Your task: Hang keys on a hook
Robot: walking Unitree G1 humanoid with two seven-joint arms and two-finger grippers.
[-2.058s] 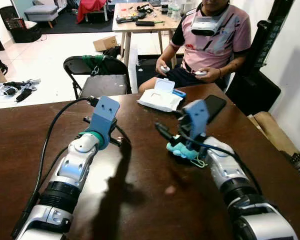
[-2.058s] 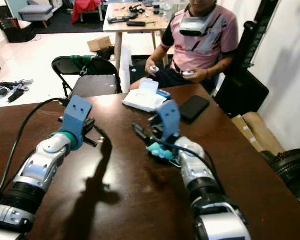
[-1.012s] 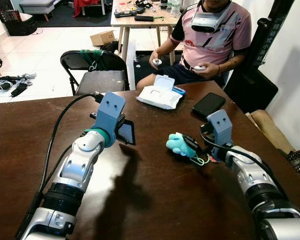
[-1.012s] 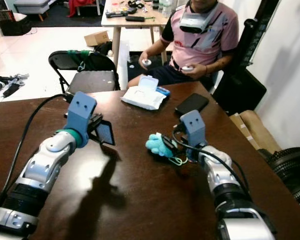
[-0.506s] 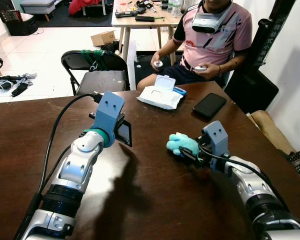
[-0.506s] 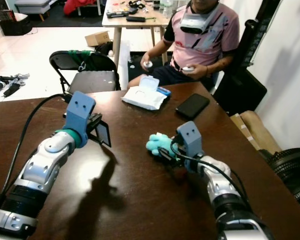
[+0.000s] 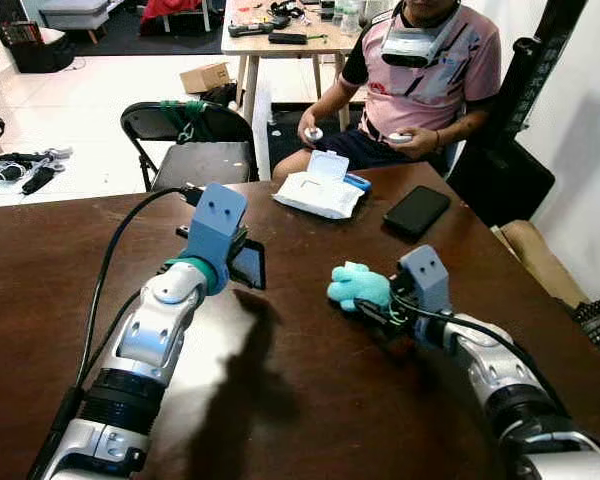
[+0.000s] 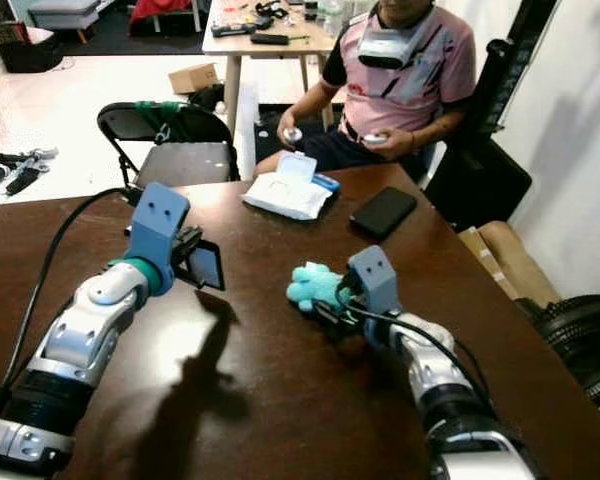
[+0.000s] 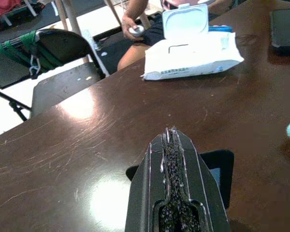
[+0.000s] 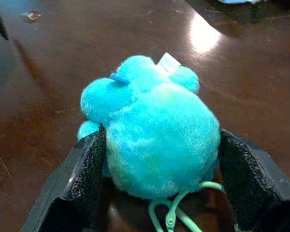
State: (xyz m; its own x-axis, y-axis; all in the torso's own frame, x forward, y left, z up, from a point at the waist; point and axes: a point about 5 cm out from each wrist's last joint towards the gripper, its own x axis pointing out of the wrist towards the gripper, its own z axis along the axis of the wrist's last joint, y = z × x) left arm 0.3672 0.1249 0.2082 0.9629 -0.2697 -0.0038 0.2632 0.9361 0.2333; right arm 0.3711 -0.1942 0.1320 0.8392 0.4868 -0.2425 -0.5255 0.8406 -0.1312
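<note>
The keys, seen as a turquoise plush keychain [image 10: 154, 140] with a pale green loop at its base, are lying on the dark wooden table [image 7: 310, 400] towards its right half, just ahead of the right gripper [image 10: 157, 193]. Compared with a second ago, when the right gripper was held higher, above the plush, the gripper has been brought in low behind the plush, and the plush is now bracketed between the two black pads [image 10: 87, 179]; the jaws are spread wide on either side, the plush looking lodged between them, and a firm clamp is not yet shown. This is judged as the grasp step nearly set up: closing is what remains before any lift, and no hook can be made out anywhere, so the hanging part is far off. The right forearm [image 7: 480, 350] is stretched low over the table, wrist angled inward towards the toy. The left gripper [image 9: 176, 203] is held raised over the left half of the table, fingers closed on a small dark flat object [image 7: 248, 265]. A pack of wipes [image 7: 318, 192] and a phone [image 7: 418, 210] lie further back; a seated person [image 7: 420, 70] holds controllers.
</note>
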